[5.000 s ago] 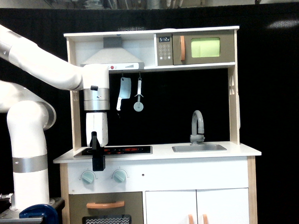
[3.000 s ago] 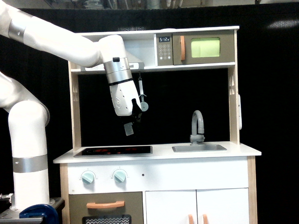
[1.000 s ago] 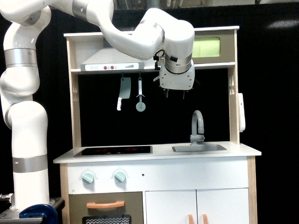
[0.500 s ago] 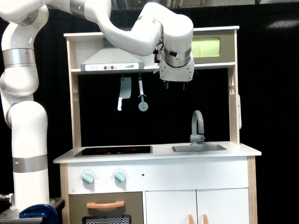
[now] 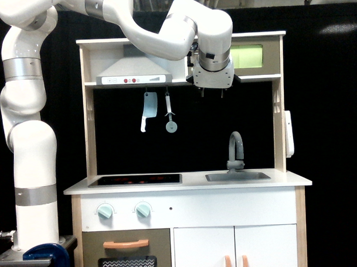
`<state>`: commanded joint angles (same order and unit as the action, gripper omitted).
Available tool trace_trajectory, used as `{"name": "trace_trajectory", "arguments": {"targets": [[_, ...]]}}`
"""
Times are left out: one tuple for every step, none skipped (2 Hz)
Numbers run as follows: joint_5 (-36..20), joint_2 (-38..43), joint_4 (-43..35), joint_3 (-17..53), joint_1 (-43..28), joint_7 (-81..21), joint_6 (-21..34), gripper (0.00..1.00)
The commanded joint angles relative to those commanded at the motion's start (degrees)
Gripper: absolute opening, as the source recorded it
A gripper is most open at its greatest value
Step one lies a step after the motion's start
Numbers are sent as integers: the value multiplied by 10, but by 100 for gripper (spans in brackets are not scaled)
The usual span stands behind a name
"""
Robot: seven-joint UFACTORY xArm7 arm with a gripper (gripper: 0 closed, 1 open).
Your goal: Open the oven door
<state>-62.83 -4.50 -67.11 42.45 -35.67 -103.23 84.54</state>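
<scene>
The oven door (image 5: pixel 249 56), grey-brown with a lime-green window, sits flat in the top shelf bay, wider than tall, facing the camera. The pincer (image 5: pixel 212 92) partly hides it; its opening cannot be told.

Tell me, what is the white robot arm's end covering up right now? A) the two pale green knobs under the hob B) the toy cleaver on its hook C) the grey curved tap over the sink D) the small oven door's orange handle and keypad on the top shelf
D: the gripper end sits before the oven door, leaving only its lime-green window showing; tap, knobs and cleaver are all in plain sight.
</scene>
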Motion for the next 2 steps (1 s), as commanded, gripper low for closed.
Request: {"name": "trace_trajectory", "arguments": {"targets": [[-21, 21, -75, -49, 2, 71, -10, 100], [-32, 39, -145, -96, 9, 137, -21, 100]]}}
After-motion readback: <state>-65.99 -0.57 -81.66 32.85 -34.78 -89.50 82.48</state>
